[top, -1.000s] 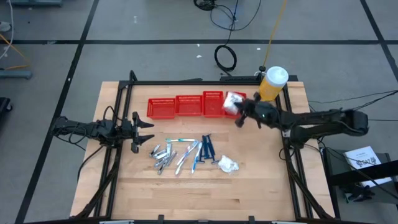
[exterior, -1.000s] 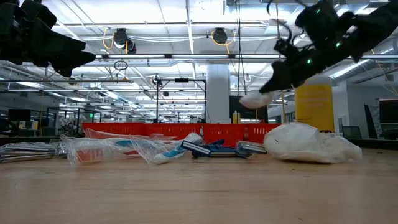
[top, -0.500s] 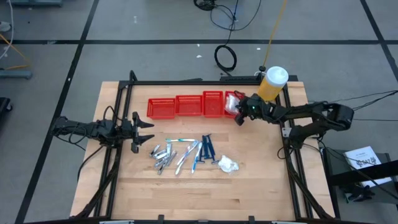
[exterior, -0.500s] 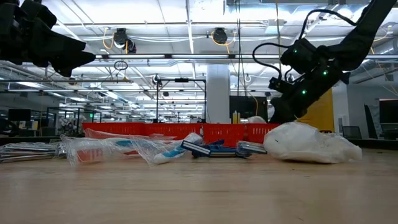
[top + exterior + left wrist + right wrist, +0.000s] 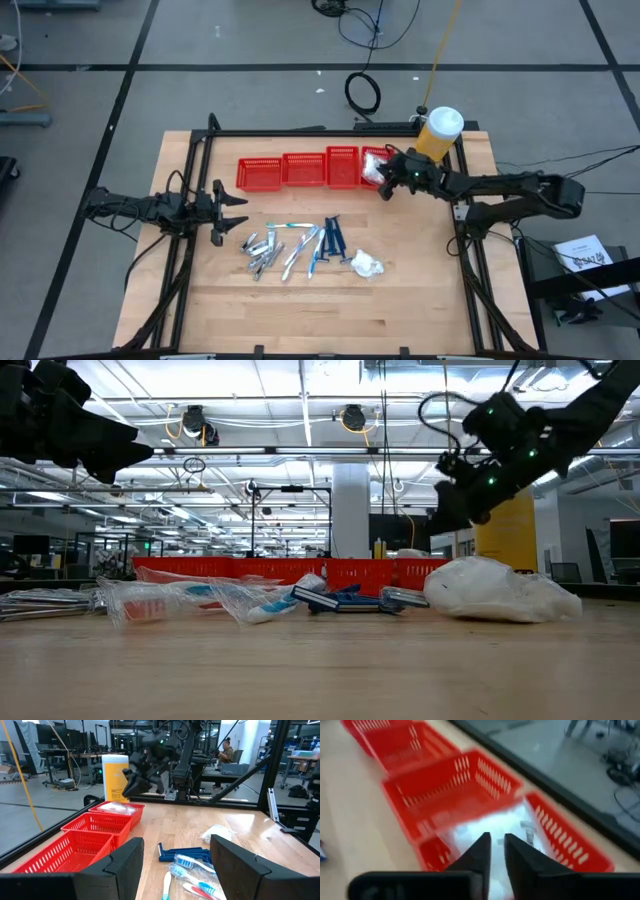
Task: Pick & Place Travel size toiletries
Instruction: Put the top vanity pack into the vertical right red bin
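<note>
**Right hand above the end basket, toiletries spread mid-table**

We see the right hand [image 5: 392,180] held above the right end of the row of red mesh baskets [image 5: 300,170], just beside the big yellow white-capped bottle [image 5: 437,134]. In the right wrist view its two dark fingers [image 5: 481,851] stand close together with only a narrow gap and nothing between them. Directly beyond them lies the rightmost basket [image 5: 570,845], which holds white clear-wrapped packets [image 5: 495,830]; the same packets show as a pale heap in that basket from above [image 5: 376,163] and in the left wrist view [image 5: 116,808]. In the low view the right hand [image 5: 452,510] hangs clear above the table, apart from the things on it.

We see the left hand [image 5: 232,210] waiting at the left side of the table [image 5: 400,300], its fingers [image 5: 127,862] spread wide and empty.

The other travel size toiletries lie in the middle of the table, in front of the baskets. We count a cluster of short silvery-grey nail clippers on the left, white-teal handled sticks [image 5: 300,245] beside them, dark-blue handled sticks [image 5: 334,238] next, and one more white clear-wrapped packet [image 5: 366,264] at the right end of the group. In the low view that packet [image 5: 500,592] sits in front on the table, with the blue sticks [image 5: 340,598] just to its side. The three other baskets look empty from above.
</note>
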Robot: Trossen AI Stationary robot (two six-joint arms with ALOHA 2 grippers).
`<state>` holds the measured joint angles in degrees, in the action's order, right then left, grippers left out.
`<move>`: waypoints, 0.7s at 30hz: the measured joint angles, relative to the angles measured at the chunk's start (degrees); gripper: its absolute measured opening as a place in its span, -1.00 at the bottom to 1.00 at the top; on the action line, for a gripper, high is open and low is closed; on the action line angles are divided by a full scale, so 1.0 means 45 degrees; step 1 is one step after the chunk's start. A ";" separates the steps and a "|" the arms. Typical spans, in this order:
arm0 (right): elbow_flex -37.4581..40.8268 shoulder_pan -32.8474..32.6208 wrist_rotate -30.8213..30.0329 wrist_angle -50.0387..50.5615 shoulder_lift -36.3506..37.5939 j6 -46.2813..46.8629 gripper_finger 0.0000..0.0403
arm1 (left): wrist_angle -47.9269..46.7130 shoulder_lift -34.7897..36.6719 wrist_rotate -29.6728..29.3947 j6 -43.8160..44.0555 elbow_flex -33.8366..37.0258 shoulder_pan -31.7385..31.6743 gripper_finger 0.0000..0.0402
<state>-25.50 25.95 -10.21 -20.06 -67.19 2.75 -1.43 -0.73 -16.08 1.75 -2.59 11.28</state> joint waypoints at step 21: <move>-0.0029 0.1070 0.0643 -0.2825 -0.4229 0.0144 -0.45 | -0.0005 0.0000 0.0000 -0.0003 0.0000 0.0003 0.12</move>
<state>-25.63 30.76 -7.31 -32.77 -86.21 3.40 -1.45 -0.73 -16.08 1.74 -2.59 11.29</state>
